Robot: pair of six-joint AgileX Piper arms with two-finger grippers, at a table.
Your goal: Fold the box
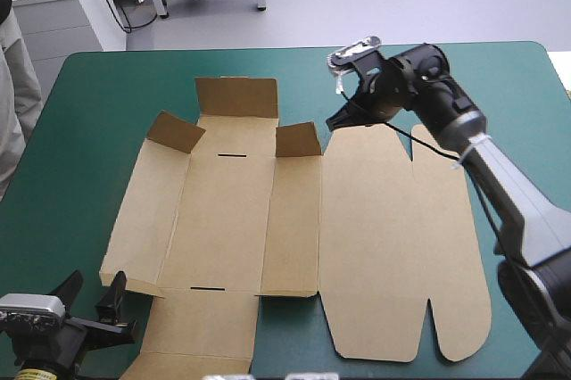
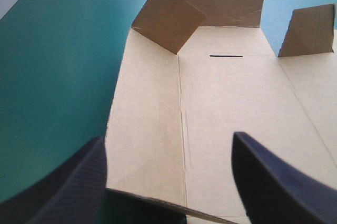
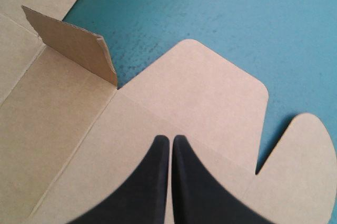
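Box (image 1: 268, 219) mostly flat
Left hand (image 2: 168, 137) wide, right hand (image 3: 171, 145) closed; best to slip under the left wall (image 1: 147, 210) slowly.

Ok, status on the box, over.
Left gripper open, near corner of box. Right gripper shut, over far lid edge. Mostly flat, far flaps raised. Nothing blocking.

One box (image 1: 357, 246), one table (image 1: 89, 130), two hands, left hand (image 1: 96, 284), right hand (image 1: 337, 119)

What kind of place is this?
Likely a robotics lab bench: a left gripper and right gripper with black fingers over a teal-green table, a mostly flat brown box spread on it.
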